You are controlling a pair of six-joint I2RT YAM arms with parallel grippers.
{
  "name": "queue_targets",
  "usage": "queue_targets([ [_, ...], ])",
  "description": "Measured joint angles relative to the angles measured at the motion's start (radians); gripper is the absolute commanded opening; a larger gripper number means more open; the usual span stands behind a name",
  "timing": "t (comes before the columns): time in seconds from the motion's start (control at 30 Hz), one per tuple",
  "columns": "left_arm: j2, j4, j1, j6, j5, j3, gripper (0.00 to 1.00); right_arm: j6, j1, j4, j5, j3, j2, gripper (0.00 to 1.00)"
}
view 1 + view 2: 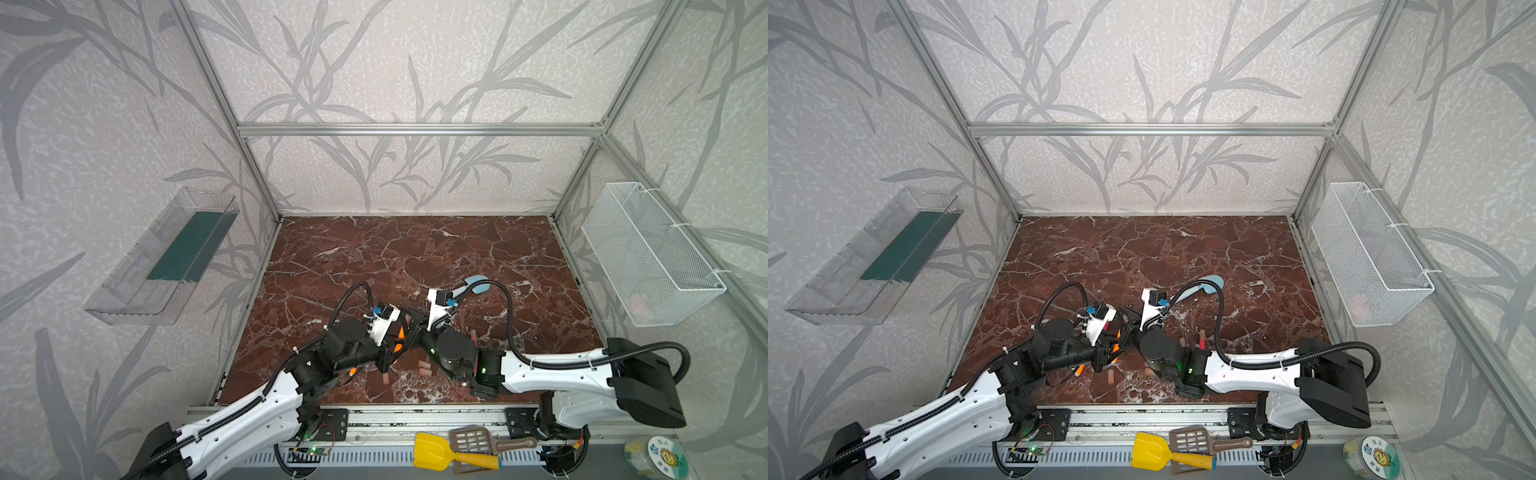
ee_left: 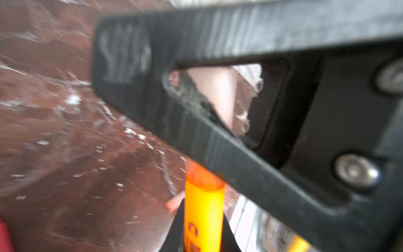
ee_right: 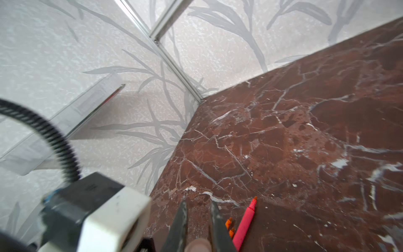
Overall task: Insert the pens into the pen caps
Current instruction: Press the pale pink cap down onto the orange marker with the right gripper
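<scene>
The edge cuts off the pen cap point(image 3: 198, 245); the orange pen point(image 2: 204, 218) is blurred, tip hidden.

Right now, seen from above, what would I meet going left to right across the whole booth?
Clear plastic wall tray → light-blue toy shovel → white wire basket.

Pen cap point(image 3: 198, 245) between right tool point(image 3: 198, 205)

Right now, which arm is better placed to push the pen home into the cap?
Left, probably. The left gripper holds the orange pen pointing up, its tip at the pen cap, so it can push upward. The right gripper only pinches the pen cap.
</scene>
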Motion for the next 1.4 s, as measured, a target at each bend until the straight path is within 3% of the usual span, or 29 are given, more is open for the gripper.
queue_targets([
  [0.07, 0.001, 0.006, 0.035, -0.012, 0.091, 0.000, 0.00, -0.027, 0.000, 0.085, -0.024, -0.035, 0.000, 0.00],
  [0.17, -0.011, 0.005, 0.056, -0.022, 0.141, 0.000, 0.00, -0.041, 0.000, 0.111, -0.043, -0.038, -0.005, 0.00],
  [0.47, -0.088, -0.031, 0.069, -0.019, 0.121, 0.000, 0.00, -0.002, 0.008, 0.005, -0.039, 0.040, -0.008, 0.00],
  [0.67, -0.099, 0.028, 0.064, -0.026, 0.145, -0.024, 0.00, -0.013, 0.019, -0.159, -0.021, 0.105, -0.040, 0.04],
  [0.8, -0.123, 0.066, 0.008, -0.037, 0.108, -0.044, 0.00, -0.034, 0.040, -0.248, -0.013, 0.130, -0.070, 0.12],
  [1.0, -0.134, 0.079, -0.090, -0.042, 0.000, -0.045, 0.00, -0.058, 0.056, -0.314, -0.013, 0.135, -0.113, 0.14],
  [1.2, -0.122, 0.159, -0.113, -0.042, -0.055, -0.046, 0.00, -0.060, 0.063, -0.366, -0.064, 0.132, -0.134, 0.33],
  [1.4, -0.124, 0.179, -0.111, -0.042, -0.093, -0.050, 0.00, -0.056, 0.071, -0.363, -0.093, 0.130, -0.140, 0.33],
])
